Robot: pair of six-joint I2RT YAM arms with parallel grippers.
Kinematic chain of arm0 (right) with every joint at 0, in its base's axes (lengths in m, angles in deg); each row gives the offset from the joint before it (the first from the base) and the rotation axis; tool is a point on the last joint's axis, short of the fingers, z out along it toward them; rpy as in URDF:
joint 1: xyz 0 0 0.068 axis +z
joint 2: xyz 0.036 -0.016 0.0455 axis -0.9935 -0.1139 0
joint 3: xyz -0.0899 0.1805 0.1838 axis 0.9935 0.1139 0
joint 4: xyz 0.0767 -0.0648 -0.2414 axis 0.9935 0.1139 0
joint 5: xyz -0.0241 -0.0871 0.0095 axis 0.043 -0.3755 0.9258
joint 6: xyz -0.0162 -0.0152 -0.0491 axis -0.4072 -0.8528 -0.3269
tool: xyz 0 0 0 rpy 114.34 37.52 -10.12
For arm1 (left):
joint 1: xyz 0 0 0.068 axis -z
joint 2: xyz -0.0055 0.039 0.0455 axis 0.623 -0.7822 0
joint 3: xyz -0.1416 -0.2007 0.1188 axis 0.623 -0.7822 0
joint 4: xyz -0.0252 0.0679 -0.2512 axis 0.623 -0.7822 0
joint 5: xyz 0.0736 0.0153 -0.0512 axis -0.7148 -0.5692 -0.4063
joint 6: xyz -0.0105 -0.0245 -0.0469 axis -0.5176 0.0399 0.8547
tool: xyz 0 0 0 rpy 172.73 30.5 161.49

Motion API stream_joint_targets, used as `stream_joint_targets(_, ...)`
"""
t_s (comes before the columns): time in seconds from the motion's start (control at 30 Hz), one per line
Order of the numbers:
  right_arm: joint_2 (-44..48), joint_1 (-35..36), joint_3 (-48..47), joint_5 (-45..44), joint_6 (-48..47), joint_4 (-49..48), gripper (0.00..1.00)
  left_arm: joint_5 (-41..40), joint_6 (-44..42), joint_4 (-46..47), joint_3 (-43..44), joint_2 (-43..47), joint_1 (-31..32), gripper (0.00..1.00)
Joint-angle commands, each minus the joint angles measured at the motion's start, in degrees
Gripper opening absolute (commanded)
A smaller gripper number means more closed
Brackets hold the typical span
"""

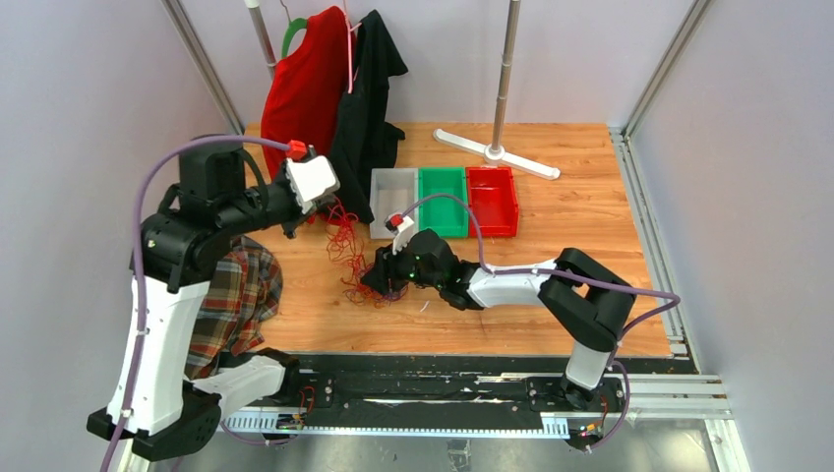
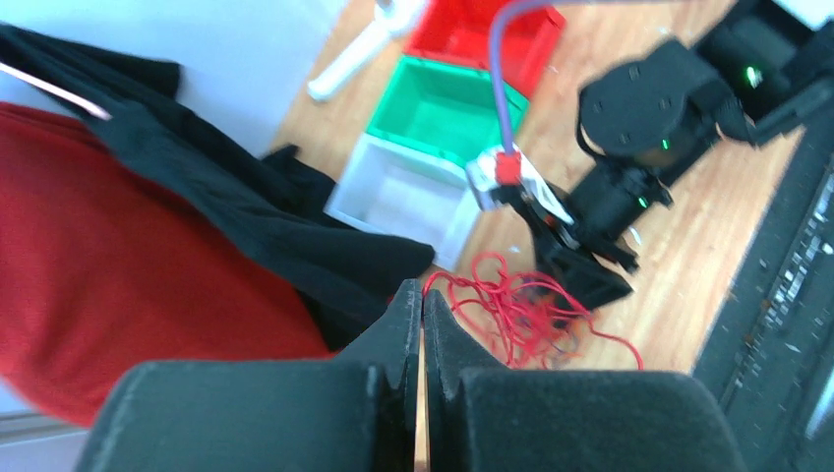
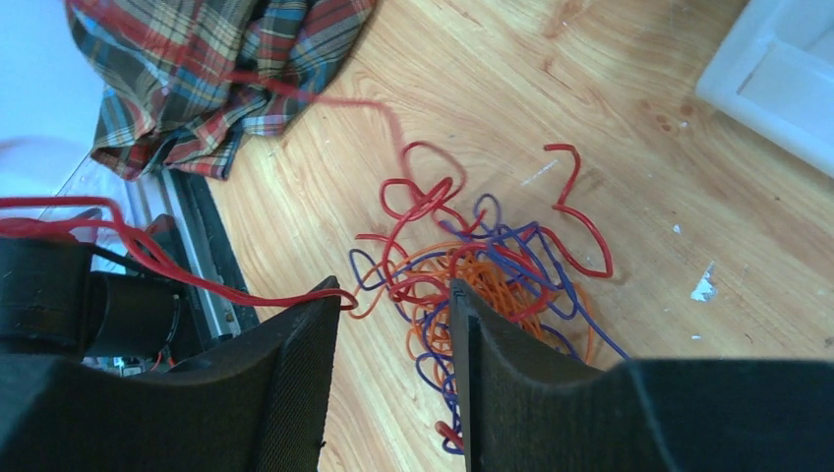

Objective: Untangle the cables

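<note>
Cables (image 1: 366, 267) heaped on surface (image 1: 575, 211), right under right claw (image 3: 393, 300), jaws apart, clearly nearer arm. Left claw (image 2: 423, 300) pinched together on cables' red strand, up high, left of pile.

Left arm: was raised with elbow bent, reaching toward 1 o'clock. Left gripper (image 2: 423, 300) was carried high, jaws pressed together on a red strand of the cables (image 3: 472, 270). Right arm: lay low, stretched toward 9 o'clock. Right gripper (image 3: 393, 295) stood with jaws apart.
</note>
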Motion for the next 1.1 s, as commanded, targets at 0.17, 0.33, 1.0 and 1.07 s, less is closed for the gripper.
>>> stream_joint_targets(0.17,-2.9,0.6,2.7,-6.0,3.4,-2.0,0.38,-8.6,-2.0,2.1,24.7,-4.8,-0.3,0.0)
stream_joint_targets(0.33,-2.7,0.7,4.6,-7.0,4.0,-1.6,0.29,-14.6,-5.7,9.7,28.7,-4.5,-0.3,0.0)
stream_joint_targets(1.0,10.8,-0.8,12.1,-22.4,6.7,11.7,0.0,-33.9,0.7,68.0,16.8,1.7,-0.3,0.0)
stream_joint_targets(1.07,14.2,-2.2,13.4,-23.0,6.4,12.2,0.01,-33.6,2.5,68.0,17.6,1.5,-0.3,0.0)
